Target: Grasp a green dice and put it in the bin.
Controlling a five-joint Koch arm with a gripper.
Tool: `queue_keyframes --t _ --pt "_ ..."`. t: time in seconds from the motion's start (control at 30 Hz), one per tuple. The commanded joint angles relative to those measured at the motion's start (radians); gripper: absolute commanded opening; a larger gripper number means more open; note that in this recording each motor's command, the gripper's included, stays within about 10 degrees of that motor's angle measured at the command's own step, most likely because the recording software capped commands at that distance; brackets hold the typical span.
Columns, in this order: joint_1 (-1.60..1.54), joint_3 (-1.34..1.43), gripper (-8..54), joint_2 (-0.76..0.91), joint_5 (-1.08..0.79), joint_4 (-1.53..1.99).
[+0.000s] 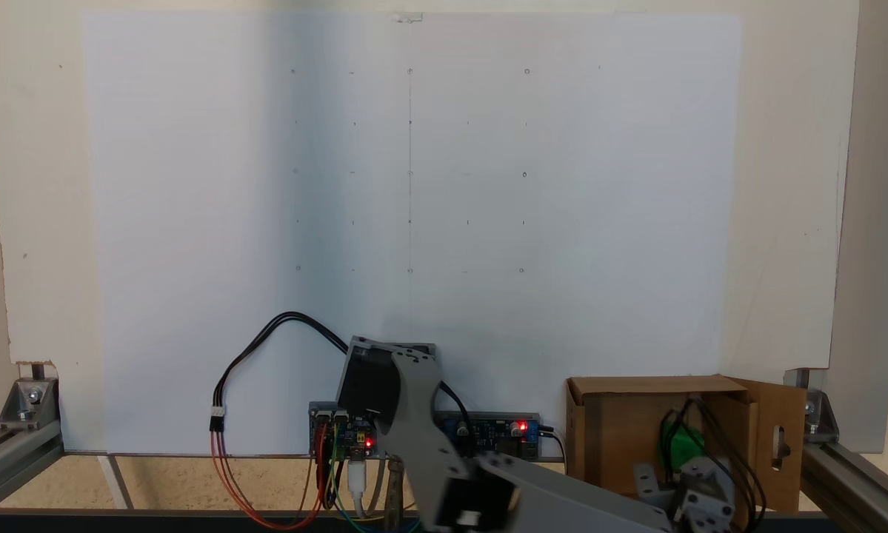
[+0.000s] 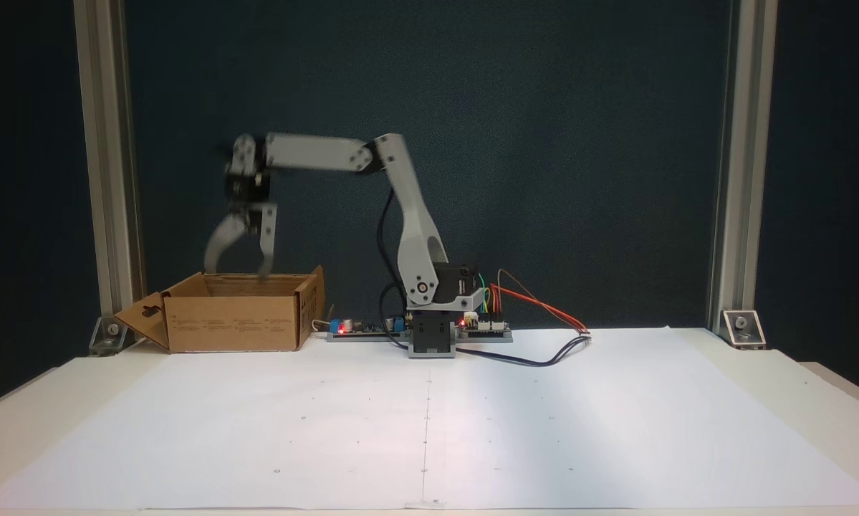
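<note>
Right under the camera our gripper [image 2: 237,272] hangs over the bin [image 2: 236,331], jaws spread apart; green dice [image 1: 686,446] looks already inside the bin. We'd say basically done.

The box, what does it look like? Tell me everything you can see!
The box is brown cardboard, open at the top, flaps up. One side flap sticks out and has a slot-shaped hole. It stands on the table near the back, beside the arm's base. The open gripper hangs over its opening. Something green shows inside, probably the dice.
</note>
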Motion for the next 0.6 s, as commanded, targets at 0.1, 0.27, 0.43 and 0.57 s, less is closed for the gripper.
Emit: queue_keyframes --t 0.1,0.27,0.43,0.57 --pt "-0.288 -0.032 43.2 0.282 0.273 -0.02" --pt "-0.638 -0.031 43.5 0.373 0.483 -0.034" --pt "-0.998 -0.026 43.9 0.402 0.647 -0.032" --pt "-1.29 -0.025 43.7 0.425 0.649 -0.054"
